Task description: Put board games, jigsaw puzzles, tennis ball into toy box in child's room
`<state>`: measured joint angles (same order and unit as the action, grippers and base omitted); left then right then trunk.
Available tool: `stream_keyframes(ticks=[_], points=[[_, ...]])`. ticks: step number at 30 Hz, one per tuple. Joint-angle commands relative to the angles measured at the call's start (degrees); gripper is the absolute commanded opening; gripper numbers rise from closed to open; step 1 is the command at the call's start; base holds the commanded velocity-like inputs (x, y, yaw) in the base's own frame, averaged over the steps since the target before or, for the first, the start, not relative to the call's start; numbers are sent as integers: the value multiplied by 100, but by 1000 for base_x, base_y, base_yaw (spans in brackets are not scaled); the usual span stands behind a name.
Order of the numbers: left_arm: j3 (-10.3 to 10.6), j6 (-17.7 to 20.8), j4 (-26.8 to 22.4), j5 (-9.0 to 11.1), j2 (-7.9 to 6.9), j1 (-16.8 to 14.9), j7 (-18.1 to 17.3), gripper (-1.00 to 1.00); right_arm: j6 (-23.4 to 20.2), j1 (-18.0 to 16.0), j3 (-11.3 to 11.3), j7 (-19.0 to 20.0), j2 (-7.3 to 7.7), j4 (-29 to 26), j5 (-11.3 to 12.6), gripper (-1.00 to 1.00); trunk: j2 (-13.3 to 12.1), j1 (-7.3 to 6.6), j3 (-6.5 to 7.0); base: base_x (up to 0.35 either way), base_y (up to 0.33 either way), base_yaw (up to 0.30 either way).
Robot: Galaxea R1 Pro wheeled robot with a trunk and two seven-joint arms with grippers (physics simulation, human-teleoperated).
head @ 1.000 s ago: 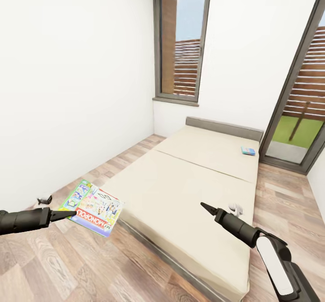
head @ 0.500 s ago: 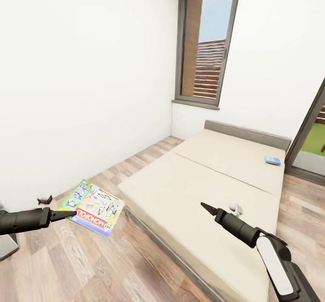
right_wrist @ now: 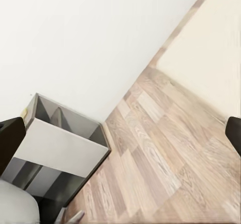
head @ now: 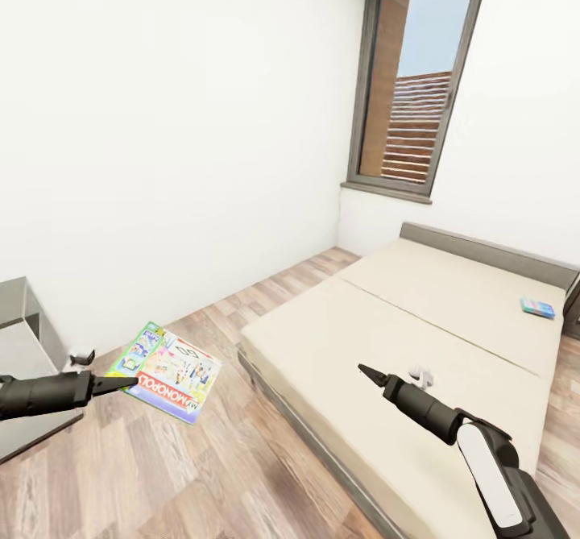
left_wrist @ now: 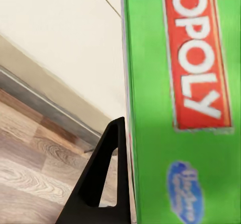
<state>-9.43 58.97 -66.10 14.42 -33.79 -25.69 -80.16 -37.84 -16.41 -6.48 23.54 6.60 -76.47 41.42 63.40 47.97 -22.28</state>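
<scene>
Left tool [head: 129, 381] clamps the flat green-edged Monopoly board game box [head: 167, 370] at its near edge above the wood-plank floor, while the empty, spread right tool [head: 366, 372] hovers well short of the small blue game box [head: 537, 308] far across the beige bed [head: 419, 321].

Board game [head: 165, 370], green-edged box: white capitals "MONOPOLY" on a red banner across the lid, read upside down in the head view; smaller print above the banner too small to make out. Same box in the left wrist view [left_wrist: 186, 103]: the letters "OPOLY" legible in white on the red banner against green, the start of the word cut off at the picture's edge; below the banner a blue oval logo with blurred, unreadable script. Small blue board game [head: 537, 307] on the bed [head: 451, 313]: printing too small to read.
</scene>
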Motion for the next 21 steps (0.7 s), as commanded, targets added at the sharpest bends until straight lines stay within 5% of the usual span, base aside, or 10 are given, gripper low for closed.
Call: stream_keyframes(ticks=[1,21], points=[[2,62,1,15,6,-7,-6,-100,-39,-2,-11,10,0,1,17,100,-37,-22,14,0,0,279],[-4,62,25,13,46,-7,53,-100,108,-2,-6,24,8,18,29,100,-839,-462,419,0,0,279]])
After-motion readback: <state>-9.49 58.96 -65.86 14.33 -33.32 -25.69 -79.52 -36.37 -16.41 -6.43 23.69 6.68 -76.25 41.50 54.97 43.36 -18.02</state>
